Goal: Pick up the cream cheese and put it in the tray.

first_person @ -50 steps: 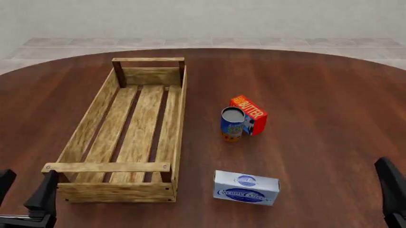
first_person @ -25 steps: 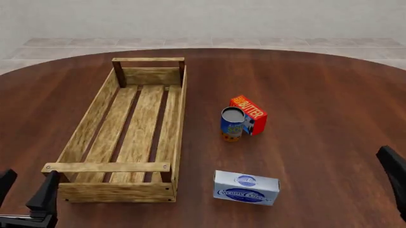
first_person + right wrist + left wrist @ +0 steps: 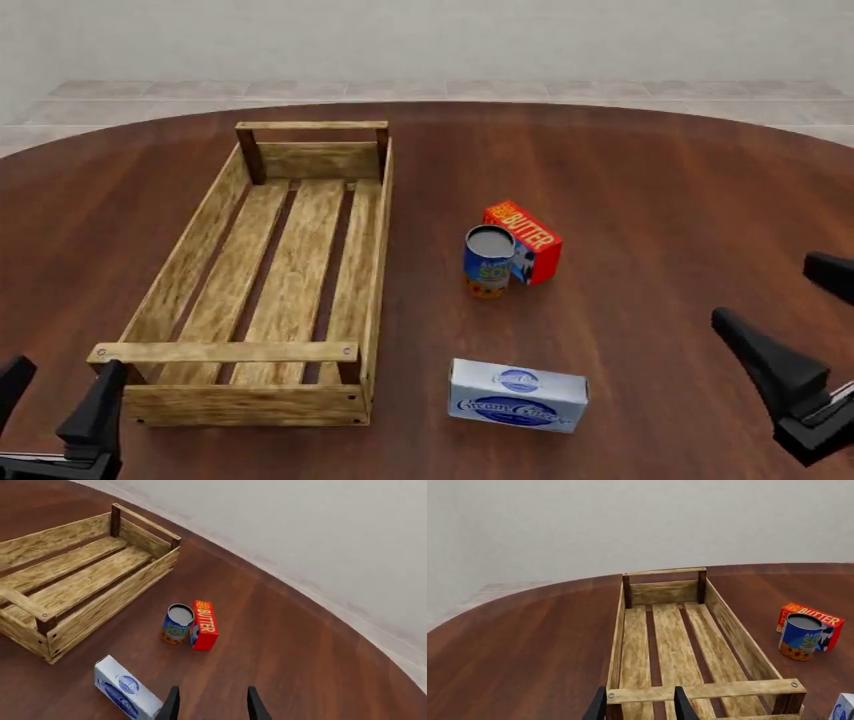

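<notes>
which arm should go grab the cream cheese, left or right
Right, probably. The cream cheese lies right of the tray, and the right tool is open with only bare table between them. The left tool sits in front of the tray's near-left corner, so it would have to cross the tray.

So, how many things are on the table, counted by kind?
Boxes: 2, the cream cheese and the butter box
Cans: 1, the blue can
Crates: 1, the tray
Total: 4
</notes>
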